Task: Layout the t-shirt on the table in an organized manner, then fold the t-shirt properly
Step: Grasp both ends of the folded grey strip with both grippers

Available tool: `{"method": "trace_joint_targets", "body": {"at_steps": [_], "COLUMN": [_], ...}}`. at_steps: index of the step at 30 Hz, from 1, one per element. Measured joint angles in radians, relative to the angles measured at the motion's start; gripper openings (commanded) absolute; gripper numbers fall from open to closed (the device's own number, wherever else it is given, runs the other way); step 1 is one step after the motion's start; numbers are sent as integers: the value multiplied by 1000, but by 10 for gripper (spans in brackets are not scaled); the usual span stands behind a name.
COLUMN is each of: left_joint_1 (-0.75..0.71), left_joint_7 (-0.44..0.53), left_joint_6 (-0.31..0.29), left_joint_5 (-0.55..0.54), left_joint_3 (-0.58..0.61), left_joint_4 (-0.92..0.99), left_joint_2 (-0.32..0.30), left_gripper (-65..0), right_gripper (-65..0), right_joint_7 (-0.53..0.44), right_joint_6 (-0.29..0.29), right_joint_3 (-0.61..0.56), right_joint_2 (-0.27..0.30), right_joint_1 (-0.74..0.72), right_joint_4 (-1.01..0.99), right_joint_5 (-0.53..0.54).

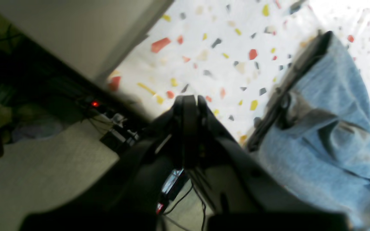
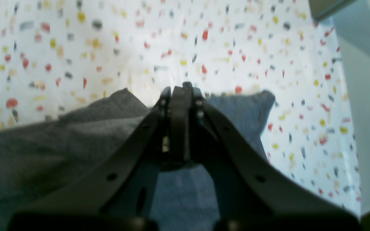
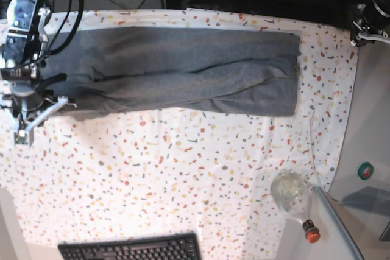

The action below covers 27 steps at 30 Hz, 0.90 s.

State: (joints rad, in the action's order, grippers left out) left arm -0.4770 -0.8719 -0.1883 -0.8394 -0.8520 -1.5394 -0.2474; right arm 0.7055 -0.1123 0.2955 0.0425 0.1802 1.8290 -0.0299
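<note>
Shirt (image 3: 177,71) lies in a long band across the table (image 3: 183,175); both grippers, left (image 1: 189,99) and right (image 2: 181,89), are pinched together, the left holding nothing, the right holding the shirt.

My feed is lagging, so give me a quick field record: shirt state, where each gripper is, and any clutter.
t-shirt: folded into a long band across the far side of the table
right gripper: shut on the shirt's end
left gripper: shut, off the shirt at the table's corner
clutter: keyboard at near edge; clear bottle by near corner

Overhead base view; close wrist views sharing the t-shirt (image 3: 177,71).
</note>
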Motion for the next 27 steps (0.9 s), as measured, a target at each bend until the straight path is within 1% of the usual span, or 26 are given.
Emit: {"method": "trace_joint_targets", "body": {"at_steps": [3, 6, 10, 11, 13, 15, 17, 19, 20, 21, 22, 23, 24, 25, 26, 27], "left_joint_1": [14, 22, 22, 22, 16, 10, 13, 6, 3, -1, -3, -2, -2, 0, 4, 9], "left_joint_7": [0, 0, 0, 0, 5, -3, 0, 0, 0, 0, -2, 1, 1, -1, 0, 5], "left_joint_6": [0, 0, 0, 0, 6, 2, -1, -7, -6, 5, 4, 1, 0, -11, -31, -77], "left_joint_5": [2, 2, 2, 32, 104, 129, 126, 104, 105, 101, 71, 29, -16, -36, -49, -51], "left_joint_3": [1, 2, 2, 3, 47, 98, 134, 156, 163, 167, 167, 166, 166, 171, 173, 172], "left_joint_4": [0, 0, 0, -5, -28, -71, -114, -144, -155, -163, -169, -172, -174, -174, -173, -173], "left_joint_2": [0, -3, -2, -2, -8, -3, 13, 11, 8, 6, 7, 12, 16, 15, 14, 14], "left_gripper": [-650, -650, -650, -650, -650, -650, -650, -650, -564, -456, -329, -216, -110, -18, 0, 0], "right_gripper": [-650, -650, -650, -650, -650, -639, -446, -254, -183, -140, -126, -131, -135, -137, -141, -141], "right_joint_7": [-1, 2, 1, 2, 5, 4, 30, 71, 69, 46, 19, -3, -33, -52, -63, -80], "right_joint_6": [0, 0, 0, 0, 0, 0, 0, -1, 0, 0, 0, 0, 0, 0, 0, 0], "right_joint_3": [3, 1, 5, 5, -2, -1, 6, 5, 4, 4, 4, 4, 4, 4, 4, 4], "right_joint_2": [-25, -29, -53, -60, -62, -62, -82, -92, -96, -97, -96, -95, -95, -94, -92, -93], "right_joint_1": [66, 127, 151, 151, 150, 150, 150, 153, 155, 164, 170, 176, 187, 200, 212, 223], "right_joint_4": [0, -1, -1, -1, -1, -3, -3, 4, 19, 35, 47, 49, 50, 50, 50, 49], "right_joint_5": [8, 6, 0, 3, 3, 3, -3, 4, 3, 0, 6, 4, 2, 2, 3, 3]}}
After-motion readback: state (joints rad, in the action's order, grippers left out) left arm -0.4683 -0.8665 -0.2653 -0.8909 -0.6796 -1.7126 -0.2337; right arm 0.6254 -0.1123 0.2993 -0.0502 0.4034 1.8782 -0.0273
